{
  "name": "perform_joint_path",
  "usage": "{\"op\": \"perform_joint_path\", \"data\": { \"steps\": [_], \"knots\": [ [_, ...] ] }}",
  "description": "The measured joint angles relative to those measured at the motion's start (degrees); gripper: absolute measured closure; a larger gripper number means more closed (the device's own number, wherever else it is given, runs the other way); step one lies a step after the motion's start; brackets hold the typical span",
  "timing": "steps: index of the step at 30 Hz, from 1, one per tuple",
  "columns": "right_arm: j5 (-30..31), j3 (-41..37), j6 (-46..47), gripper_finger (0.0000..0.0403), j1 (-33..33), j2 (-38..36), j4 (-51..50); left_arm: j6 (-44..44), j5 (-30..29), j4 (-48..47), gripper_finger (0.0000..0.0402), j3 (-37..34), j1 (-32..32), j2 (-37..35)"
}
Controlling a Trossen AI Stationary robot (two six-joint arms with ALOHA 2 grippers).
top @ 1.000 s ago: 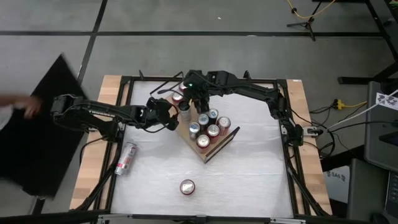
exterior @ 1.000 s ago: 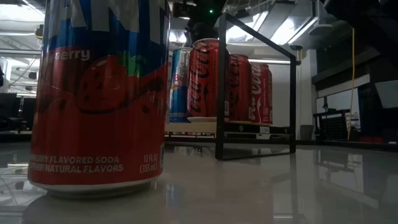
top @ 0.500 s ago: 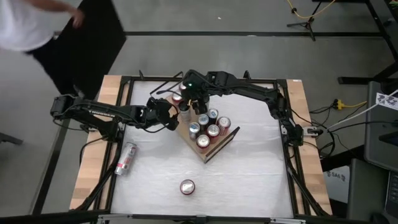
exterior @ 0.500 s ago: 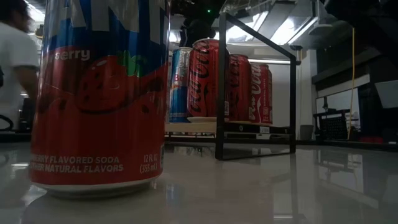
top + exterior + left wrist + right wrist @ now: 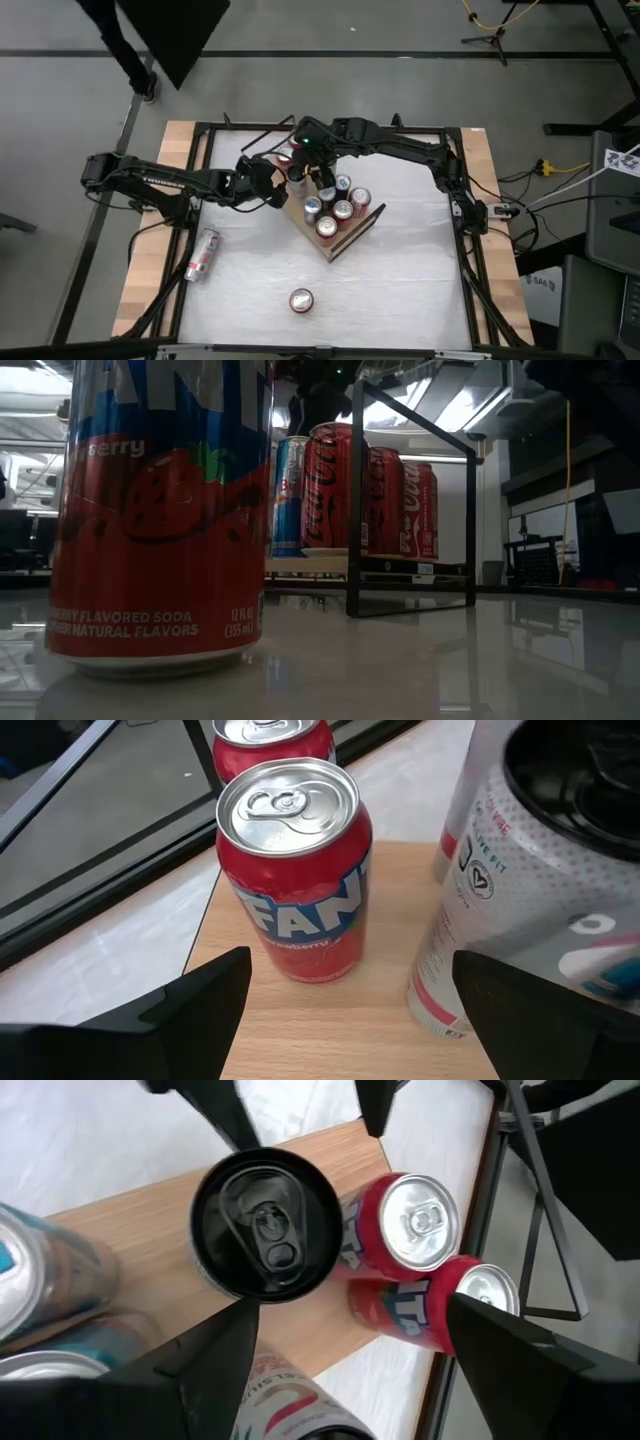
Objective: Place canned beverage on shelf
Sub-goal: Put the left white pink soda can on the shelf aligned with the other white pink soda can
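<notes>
The shelf [image 5: 345, 235], a wooden board with black wire rails, lies skewed at the table's middle, and several cans stand on it. A tall white can with a black top [image 5: 265, 1225] stands on its base at the board's far left end. My right gripper [image 5: 350, 1305] hangs open above it, pointing down, touching nothing. A red Fanta can [image 5: 295, 870] stands at the board's corner beside the tall can. My left gripper [image 5: 350, 960] is open just left of the board [image 5: 272, 188], facing the red can with its fingers apart from it.
A second red can [image 5: 270, 735] stands on the board's corner. Another can [image 5: 203, 253] lies on its side near the table's left edge. A red strawberry soda can [image 5: 301, 300] stands near the front edge, filling the low view [image 5: 160, 510]. Black frame bars ring the table.
My right gripper has tipped a little above the black-topped can; its fingers stay as far apart as before. The cans keep their places. Beyond the table, a person with a dark panel has gone from the left side toward the far side.
</notes>
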Motion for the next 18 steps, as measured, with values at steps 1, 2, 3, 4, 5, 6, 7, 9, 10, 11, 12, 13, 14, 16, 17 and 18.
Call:
{"op": "perform_joint_path", "data": {
  "steps": [1, 2, 3, 4, 5, 6, 7, 9, 10, 11, 12, 13, 14, 16, 17, 18],
  "knots": [
    [0.19, 0.0, 0.01, 0.0086, 0.05, 0.0, -0.16, -0.53, 0.0, 0.13, 0.0051, 0.0, 0.0, 0.0],
    [0.28, 0.0, 0.04, 0.0086, 0.09, 0.0, -0.2, -0.69, -0.02, 0.17, 0.0051, 0.0, 0.0, 0.0],
    [0.28, 0.0, 0.04, 0.0086, 0.09, 0.0, -0.22, -0.75, -0.04, 0.19, 0.0051, 0.0, 0.0, 0.0],
    [0.28, 0.03, 0.06, 0.0086, 0.09, 0.0, -0.27, -0.78, -0.04, 0.19, 0.0051, 0.0, 0.0, 0.0],
    [0.28, 0.22, 0.08, 0.0086, 0.09, 0.0, -0.43, -0.81, -0.04, 0.23, 0.0051, 0.0, 0.0, 0.0],
    [0.28, 0.28, 0.11, 0.0086, 0.09, 0.0, -0.44, -0.81, -0.04, 0.26, 0.0051, 0.0, 0.0, 0.0],
    [0.3, 0.33, 0.11, 0.0086, 0.09, 0.0, -0.46, -0.81, -0.04, 0.28, 0.0051, 0.0, 0.0, 0.0],
    [0.03, 0.35, 0.11, 0.0086, 0.09, 0.0, -0.44, -0.81, -0.04, 0.28, 0.0051, 0.0, 0.0, 0.0],
    [-0.22, 0.35, 0.13, 0.0086, 0.09, 0.0, -0.46, -0.81, -0.05, 0.28, 0.0051, 0.0, 0.0, 0.0],
    [-0.34, 0.35, 0.15, 0.0086, 0.11, 0.0, -0.5, -0.81, -0.07, 0.28, 0.0051, 0.0, 0.0, 0.0],
    [-0.34, 0.35, 0.15, 0.0086, 0.13, 0.0, -0.52, -0.81, -0.09, 0.32, 0.0051, 0.0, 0.0, 0.0],
    [-0.36, 0.37, 0.17, 0.0086, 0.14, 0.0, -0.56, -0.81, -0.11, 0.35, 0.0051, 0.0, 0.0, 0.0],
    [-0.38, 0.37, 0.17, 0.0086, 0.14, 0.0, -0.63, -0.81, -0.12, 0.4, 0.0051, 0.0, 0.0, 0.0],
    [-0.37, 0.37, 0.17, 0.0086, 0.26, 0.0, -0.75, -0.8, -0.19, 0.51, 0.0051, 0.0, 0.0, 0.0],
    [-0.31, 0.39, 0.17, 0.0086, 0.3, 0.0, -0.82, -0.81, -0.36, 0.55, 0.0051, 0.0, 0.0, 0.0],
    [-0.07, 0.39, 0.17, 0.0086, 0.36, 0.0, -0.89, -0.77, -0.64, 0.59, 0.0051, 0.0, 0.0, 0.0]
  ]
}}
